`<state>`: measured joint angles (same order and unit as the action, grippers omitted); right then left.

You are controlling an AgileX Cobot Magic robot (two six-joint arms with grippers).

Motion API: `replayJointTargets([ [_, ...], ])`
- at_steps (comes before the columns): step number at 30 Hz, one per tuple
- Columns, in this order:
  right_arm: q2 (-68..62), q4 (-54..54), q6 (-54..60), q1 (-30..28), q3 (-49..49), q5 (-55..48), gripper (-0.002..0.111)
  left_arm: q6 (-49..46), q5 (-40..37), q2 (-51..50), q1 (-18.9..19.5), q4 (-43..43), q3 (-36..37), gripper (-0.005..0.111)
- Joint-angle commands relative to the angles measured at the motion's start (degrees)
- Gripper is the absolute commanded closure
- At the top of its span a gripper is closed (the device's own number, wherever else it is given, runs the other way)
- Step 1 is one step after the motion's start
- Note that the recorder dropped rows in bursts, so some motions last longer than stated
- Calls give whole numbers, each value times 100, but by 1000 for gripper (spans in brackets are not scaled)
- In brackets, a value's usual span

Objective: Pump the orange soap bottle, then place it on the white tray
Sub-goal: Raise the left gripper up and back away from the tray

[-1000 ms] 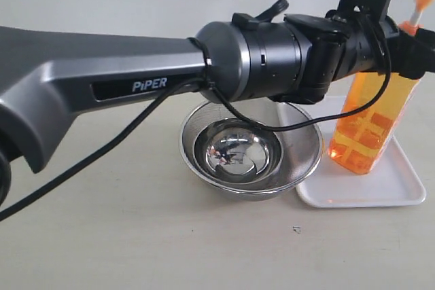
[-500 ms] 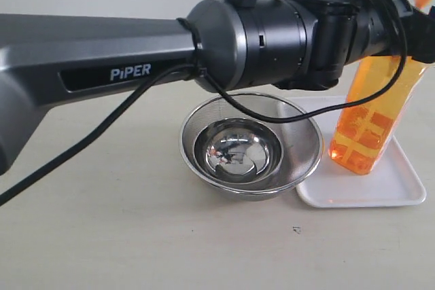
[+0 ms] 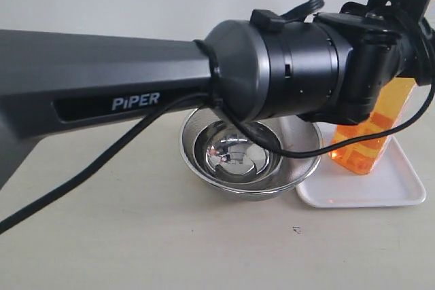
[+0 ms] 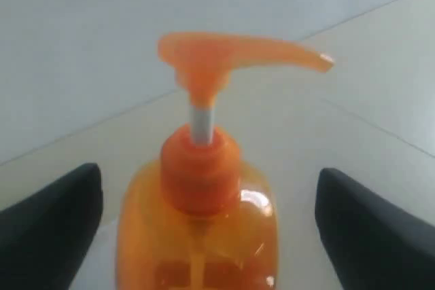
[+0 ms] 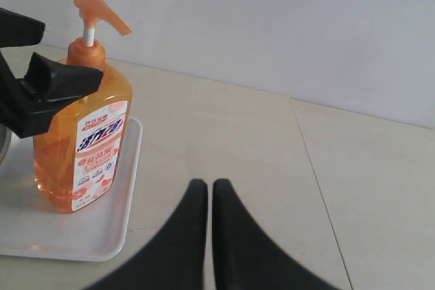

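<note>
The orange soap bottle [image 3: 370, 149] stands upright on the white tray [image 3: 380, 193] at the right. My left arm reaches across in front of it and hides its upper part in the exterior view. The left gripper [image 4: 207, 191] is open around the bottle [image 4: 197, 236] at shoulder height, with a gap on each side. The pump head [image 4: 224, 56] is up on its white stem. In the right wrist view, the bottle [image 5: 81, 147] and tray [image 5: 115, 229] show with the left gripper's fingers [image 5: 61, 79] beside the shoulder. My right gripper [image 5: 211, 185] is shut, empty, over bare table.
A round steel mesh bowl [image 3: 302, 161] with a smaller shiny bowl [image 3: 234, 154] inside it sits just left of the tray, under my left arm. A black cable [image 3: 102, 161] hangs from the left arm. A pale wall stands close behind.
My left arm has shifted right and nearer the camera, now covering the bottle's pump head in the exterior view. The bottle has stayed put on the tray.
</note>
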<state>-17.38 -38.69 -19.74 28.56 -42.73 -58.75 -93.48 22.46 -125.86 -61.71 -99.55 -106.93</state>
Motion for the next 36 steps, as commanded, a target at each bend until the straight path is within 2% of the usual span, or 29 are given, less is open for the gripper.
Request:
replayJointTargets([
  [1,18,-68,38,11,24,30,108,-138,611,370,-277,-40,282,28],
  [4,18,-92,38,11,24,30,108,-467,635,588,-459,-40,362,29],
  [7,18,-92,38,11,24,30,108,-784,648,752,-623,-40,375,36],
  [12,18,-92,38,11,24,30,108,-850,1107,952,-886,-40,375,62],
  [17,18,-90,0,11,24,30,108,-892,2115,980,-1049,-40,375,98],
  [18,18,-90,-42,11,24,30,108,-985,2318,980,-1075,-40,375,102],
  [21,18,-90,-180,11,24,30,108,-1196,2573,980,-1099,-40,375,102],
  [24,18,-90,-248,11,24,30,108,-1291,2408,1032,-1099,-40,458,102],
  [30,18,-79,-266,11,24,42,108,-1297,749,1499,-941,-40,864,102],
  [36,18,-68,-313,11,24,42,108,-1295,89,2012,-440,-40,1245,102],
])
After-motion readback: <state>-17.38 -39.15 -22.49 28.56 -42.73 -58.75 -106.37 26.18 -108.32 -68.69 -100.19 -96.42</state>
